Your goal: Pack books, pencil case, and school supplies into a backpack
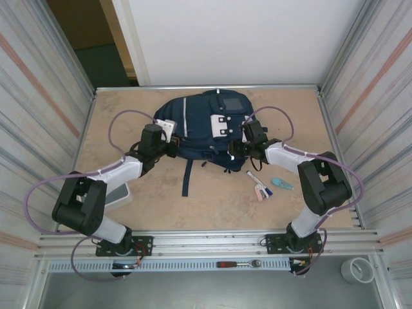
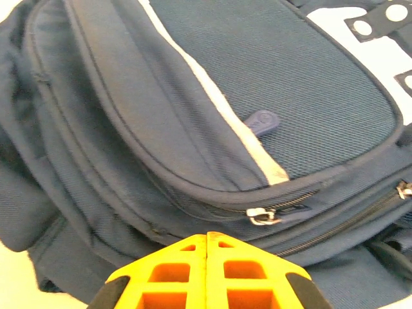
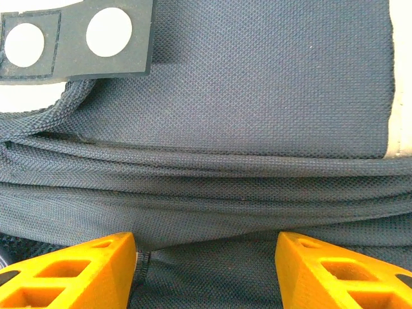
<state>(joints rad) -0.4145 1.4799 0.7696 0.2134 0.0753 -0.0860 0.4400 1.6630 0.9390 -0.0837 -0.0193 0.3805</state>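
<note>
The navy backpack (image 1: 199, 125) lies flat at the back middle of the table, white patches up. My left gripper (image 1: 172, 149) sits at its near left edge. In the left wrist view its yellow fingers (image 2: 206, 235) are shut together with nothing between them, just short of a silver zipper pull (image 2: 261, 215). My right gripper (image 1: 239, 149) is at the bag's near right edge, open, its fingers (image 3: 206, 248) straddling folds of the backpack fabric (image 3: 225, 116). White-and-pink pens (image 1: 261, 187) and a light-blue piece (image 1: 282, 184) lie on the table right of the bag. The books and pencil case are out of view.
A dark strap (image 1: 187, 177) trails from the bag toward the near edge. A white tray (image 1: 119, 193) sits under my left arm. A ratchet tool (image 1: 238, 264) lies on the front rail, with a tape roll (image 1: 357, 270) at its right. Corrugated walls close both sides.
</note>
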